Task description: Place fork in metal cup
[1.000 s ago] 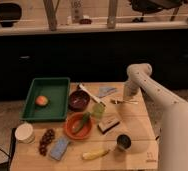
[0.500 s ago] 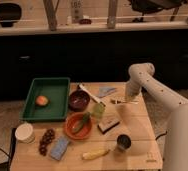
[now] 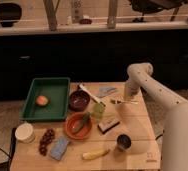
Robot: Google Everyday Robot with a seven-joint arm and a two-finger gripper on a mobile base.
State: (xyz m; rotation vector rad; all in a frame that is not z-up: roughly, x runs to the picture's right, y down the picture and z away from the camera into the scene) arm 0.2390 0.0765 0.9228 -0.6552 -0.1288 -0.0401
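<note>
The fork (image 3: 123, 102) is a slim silvery piece lying flat on the wooden table (image 3: 142, 132) near its far right edge. My gripper (image 3: 127, 97) hangs from the white arm, pointing down right over the fork's middle, at or just above it. The metal cup (image 3: 123, 142) stands upright near the table's front right, shiny with a dark inside, well in front of the gripper and the fork.
A green tray (image 3: 57, 85) with an orange fruit (image 3: 42, 100) sits at the left. Mid-table are a dark bowl (image 3: 79, 100), a white-handled utensil (image 3: 89, 93), an orange bowl (image 3: 78, 126), a green packet (image 3: 98, 110) and a dark box (image 3: 108, 124). A banana (image 3: 95, 154), a blue sponge (image 3: 60, 148), grapes (image 3: 46, 140) and a white paper cup (image 3: 25, 132) lie in front.
My gripper has stayed at about the same height over the fork. The fork and the other things have not visibly moved.
</note>
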